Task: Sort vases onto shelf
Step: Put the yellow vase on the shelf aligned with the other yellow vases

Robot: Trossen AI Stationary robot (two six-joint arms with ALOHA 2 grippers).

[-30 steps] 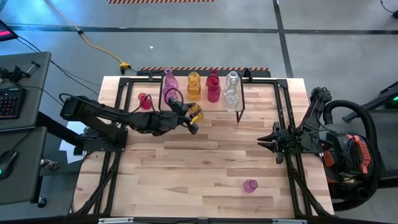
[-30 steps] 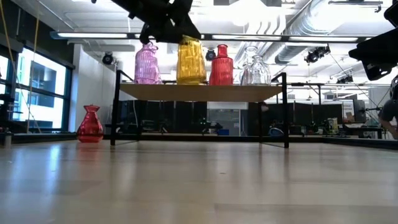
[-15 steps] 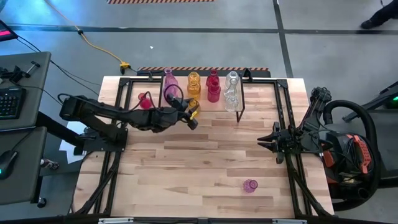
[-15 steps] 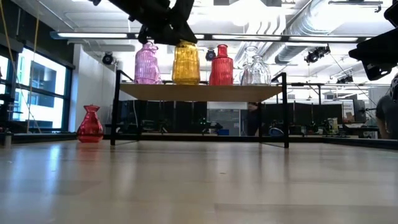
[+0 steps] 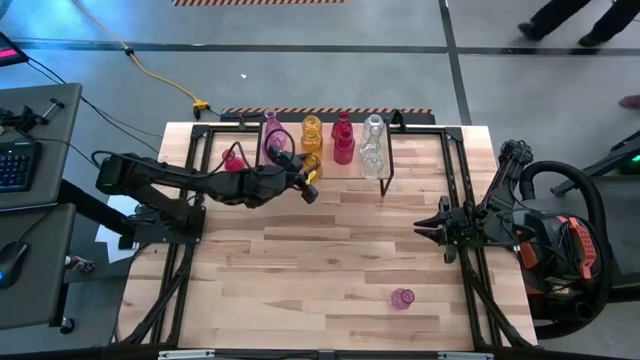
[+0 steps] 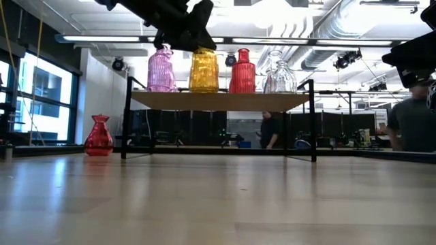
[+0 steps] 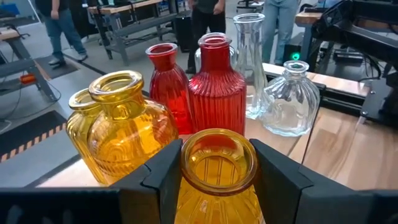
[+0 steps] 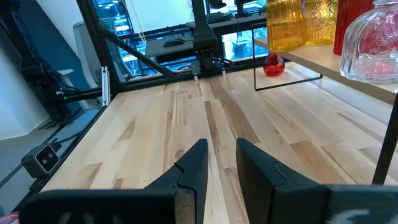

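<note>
Butcher-block tabletop (image 5: pixel 330 250) under bright workshop ceiling (image 6: pixel 286 20).

vases (image 5: pixel 342 139) on shelf (image 5: pixel 385 158) — two vases (image 5: pixel 402 298) on table (image 5: pixel 300 260)

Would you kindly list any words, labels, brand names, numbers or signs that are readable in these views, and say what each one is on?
None: no readable text shows in any view.
The vases and the shelf carry no labels.
The keyboard beside the table has keys too small to read.
The hazard-striped tape behind the shelf is only a pattern, not lettering.
</note>
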